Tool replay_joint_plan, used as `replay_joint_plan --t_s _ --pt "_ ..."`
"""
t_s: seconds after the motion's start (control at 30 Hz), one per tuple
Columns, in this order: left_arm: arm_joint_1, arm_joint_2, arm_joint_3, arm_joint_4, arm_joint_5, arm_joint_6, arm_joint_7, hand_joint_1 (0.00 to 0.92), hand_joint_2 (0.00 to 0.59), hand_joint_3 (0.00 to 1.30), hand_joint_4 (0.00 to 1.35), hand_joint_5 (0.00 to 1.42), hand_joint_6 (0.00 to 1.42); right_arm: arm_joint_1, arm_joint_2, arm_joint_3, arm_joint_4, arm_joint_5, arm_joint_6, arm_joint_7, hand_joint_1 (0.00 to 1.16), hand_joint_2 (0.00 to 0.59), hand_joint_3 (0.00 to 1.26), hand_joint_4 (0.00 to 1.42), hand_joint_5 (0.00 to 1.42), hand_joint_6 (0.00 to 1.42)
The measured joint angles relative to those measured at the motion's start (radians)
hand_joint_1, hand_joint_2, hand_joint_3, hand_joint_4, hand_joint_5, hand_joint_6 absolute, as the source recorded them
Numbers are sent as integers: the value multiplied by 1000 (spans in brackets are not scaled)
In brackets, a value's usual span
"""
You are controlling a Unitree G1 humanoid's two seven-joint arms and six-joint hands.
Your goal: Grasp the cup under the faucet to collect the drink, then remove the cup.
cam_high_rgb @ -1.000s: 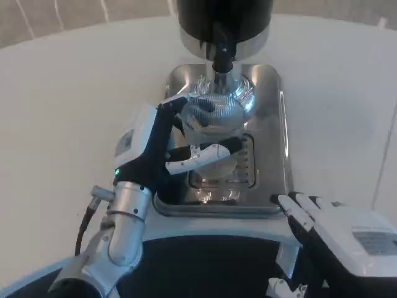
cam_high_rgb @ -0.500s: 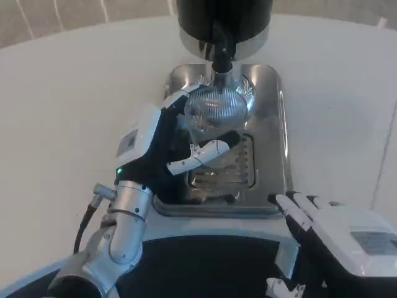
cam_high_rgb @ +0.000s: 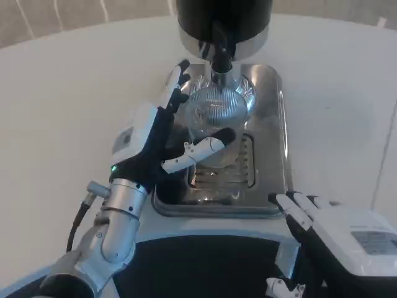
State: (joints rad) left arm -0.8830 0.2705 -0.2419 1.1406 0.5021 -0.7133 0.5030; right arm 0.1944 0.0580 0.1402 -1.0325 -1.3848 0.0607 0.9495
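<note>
Head view: one cup (cam_high_rgb: 214,121), two hands.

Clear ribbed plastic cup (cam_high_rgb: 214,118) on glossy polished-metal drip tray (cam_high_rgb: 273,124), matt white table (cam_high_rgb: 62,112).

So the cup (cam_high_rgb: 214,121) sat on the drip tray (cam_high_rgb: 273,124), right under the faucet (cam_high_rgb: 220,53), with the dispenser (cam_high_rgb: 223,18) at the far end. My left hand (cam_high_rgb: 158,146) was just left of the cup, my right hand (cam_high_rgb: 335,233) near-right, off the tray above the table (cam_high_rgb: 62,105).
</note>
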Motion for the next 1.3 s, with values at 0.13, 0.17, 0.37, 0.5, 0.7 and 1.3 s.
replay_joint_plan --t_s 0.13,0.17,0.37,0.5,0.7,1.3 --pt "4 7 8 -1 -22 -19 -19 112 28 0 0 221 275 2 0 0 0 0 0 -4 466 492 34 0 0 0" --pt "5 12 12 -3 -25 -23 -25 111 28 0 0 221 275 2 0 0 0 2 0 -6 466 492 34 0 0 0" --pt "32 65 35 -30 -44 -66 -44 97 29 0 0 219 297 0 0 -1 0 19 4 -19 466 492 34 0 0 0" --pt "66 103 47 -53 -59 -97 -53 87 37 0 0 230 303 -11 1 -9 0 38 25 -29 466 492 34 0 0 0" --pt "148 201 91 -129 -64 -147 -56 65 49 0 0 227 303 -53 4 -41 0 84 71 -65 456 493 34 0 0 0" --pt "517 416 170 -609 -65 -211 -256 61 58 28 54 181 246 -351 12 -162 44 292 402 -80 312 505 0 0 0 0"
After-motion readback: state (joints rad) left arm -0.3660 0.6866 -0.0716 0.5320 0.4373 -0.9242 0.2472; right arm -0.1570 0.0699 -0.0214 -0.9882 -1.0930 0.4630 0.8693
